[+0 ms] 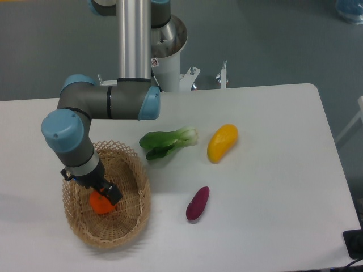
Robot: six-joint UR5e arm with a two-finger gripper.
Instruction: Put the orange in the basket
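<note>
orange (102, 204) sits low inside basket (135, 170); gripper (104, 195) apparently clenched on it. release step; next, open and lift.

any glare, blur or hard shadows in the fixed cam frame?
Fixed camera: even, diffuse lighting; only soft shadows under the long yellow mango-shaped fruit and purple oval vegetable. Mild highlight streak on the silver arm column. Overall slightly soft; the tool on the round orange fruit in the woven wicker basket lacks finger detail.
</note>
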